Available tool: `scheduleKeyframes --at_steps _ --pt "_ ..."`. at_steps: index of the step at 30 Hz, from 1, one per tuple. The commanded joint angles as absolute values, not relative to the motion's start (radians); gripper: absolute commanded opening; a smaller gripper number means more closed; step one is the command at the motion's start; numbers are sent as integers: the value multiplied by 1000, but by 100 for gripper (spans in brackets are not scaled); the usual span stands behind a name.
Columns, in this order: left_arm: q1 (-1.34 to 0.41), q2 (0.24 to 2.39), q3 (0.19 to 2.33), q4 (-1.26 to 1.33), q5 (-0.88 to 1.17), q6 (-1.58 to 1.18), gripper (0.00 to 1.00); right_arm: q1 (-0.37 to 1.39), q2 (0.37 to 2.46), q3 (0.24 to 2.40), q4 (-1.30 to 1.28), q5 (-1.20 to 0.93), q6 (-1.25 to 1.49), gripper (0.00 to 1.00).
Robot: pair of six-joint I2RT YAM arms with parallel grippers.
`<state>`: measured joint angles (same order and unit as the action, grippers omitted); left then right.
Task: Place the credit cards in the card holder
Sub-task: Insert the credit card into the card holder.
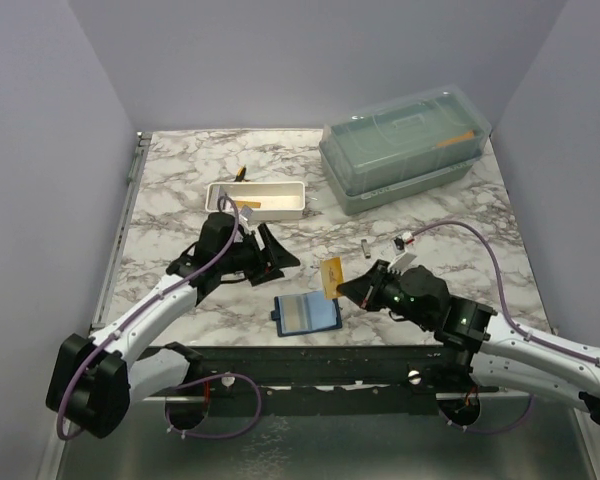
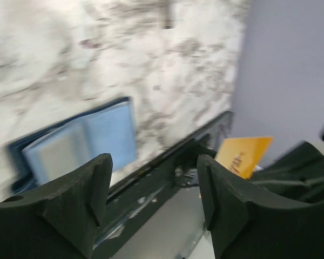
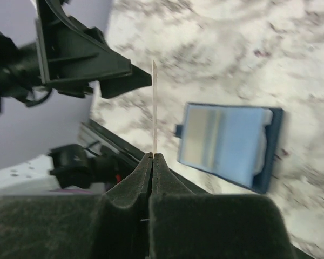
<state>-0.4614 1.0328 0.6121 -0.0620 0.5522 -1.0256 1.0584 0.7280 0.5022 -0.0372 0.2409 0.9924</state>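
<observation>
My right gripper [image 1: 343, 289] is shut on the lower edge of an orange credit card [image 1: 332, 276] and holds it upright above the table. In the right wrist view the credit card [image 3: 154, 108] shows edge-on, rising from the closed right gripper [image 3: 153, 156]. The navy card holder [image 1: 307, 313] lies open and flat just left of and below it; the left wrist view also shows the card holder [image 2: 86, 140]. My left gripper [image 1: 280, 258] stands open and empty close to the card's left side. Another orange-tan card [image 1: 248, 203] lies in the white tray.
The long white tray [image 1: 280, 212] sits behind the left arm, with a small orange and dark item [image 1: 241, 173] beyond it. A translucent green lidded box [image 1: 405, 145] stands at the back right. A small grey cylinder [image 1: 364, 246] lies between the box and my right gripper.
</observation>
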Motion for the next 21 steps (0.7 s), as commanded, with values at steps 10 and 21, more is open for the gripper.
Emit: scheduleKeyframes --at_steps 10,21 --pt "-619 1253 625 -510 240 -913 71 1029 960 452 -48 -103 954 0" --pt "-718 1362 630 -513 95 -954 59 875 1081 363 185 -350 942 0"
